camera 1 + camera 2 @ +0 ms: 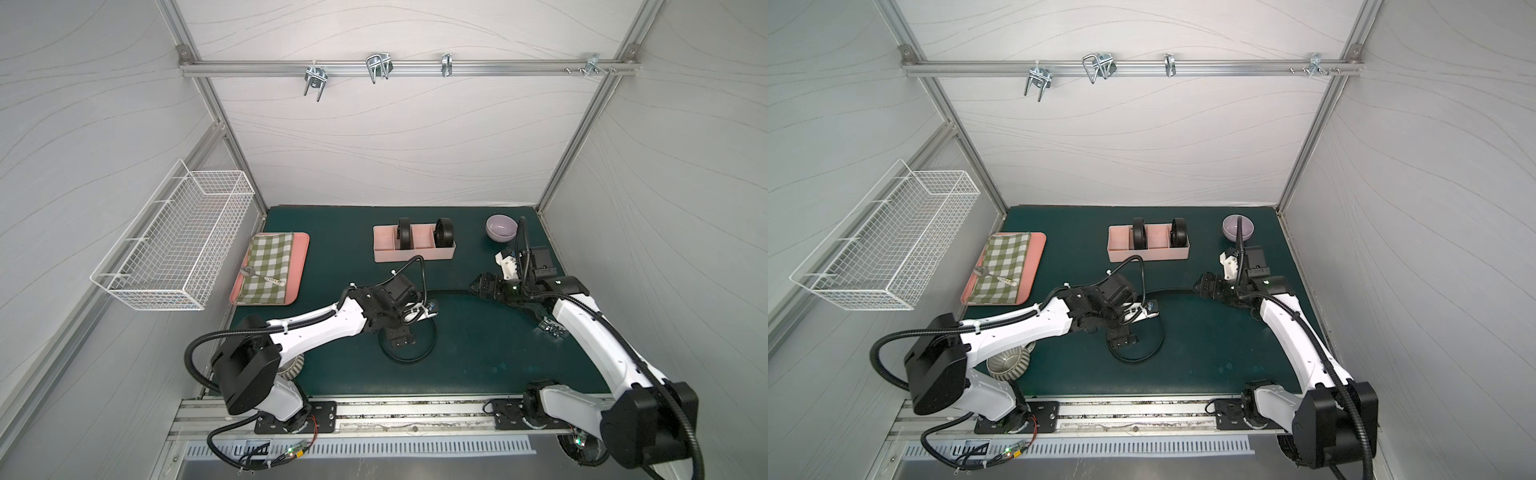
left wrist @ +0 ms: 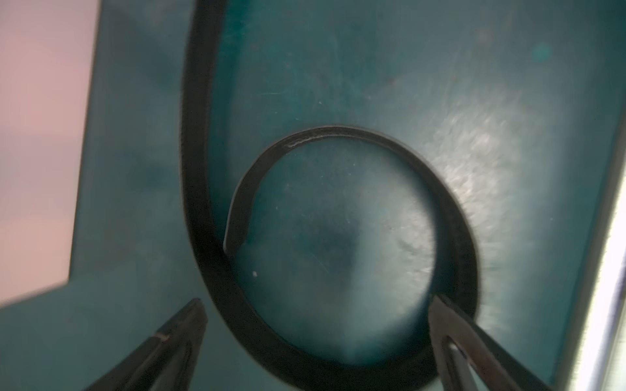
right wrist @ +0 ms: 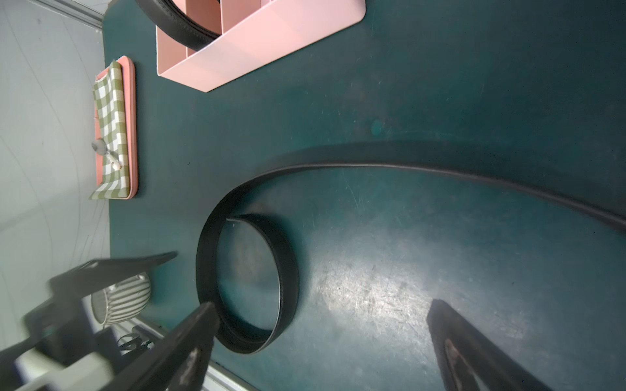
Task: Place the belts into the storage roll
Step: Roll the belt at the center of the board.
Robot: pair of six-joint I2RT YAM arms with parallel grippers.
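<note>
Directly beneath the wide-open left pincer (image 2: pixel 318 301), the loose belt (image 2: pixel 198 152) curls into a loop on the tabletop (image 1: pixel 478 353), its tail arcing toward the equally open, empty right pincer (image 3: pixel 323 306), short of the storage roll (image 1: pixel 415 254) holding two coiled belts (image 1: pixel 404 233).

Surfaces noted. The mat (image 3: pixel 440 84) under the storage roll (image 1: pixel 415 253) is dark green, matt and finely scratched, with one worn patch giving a dull sheen. The storage roll is pale pink plastic with smooth satin walls.

- On the arms' side of the storage roll, the loose belt (image 3: pixel 288 270) is black and leather-like, with a matt face and a smoother edge.
- Inside it, the coiled belts (image 1: pixel 404 233) are the same matt black.
- Left of it in a top view, the checked cloth (image 1: pixel 270 266) is matt woven fabric on a smooth pink plastic tray (image 1: pixel 301 249).
- Right of it, the bowl (image 1: pixel 500 228) is lilac and glossy.
- The wire basket (image 1: pixel 174 249) is white-coated metal wire.
- The rail (image 1: pixel 498 67) is brushed aluminium, and its hooks (image 1: pixel 377 66) are bright, shiny metal.
</note>
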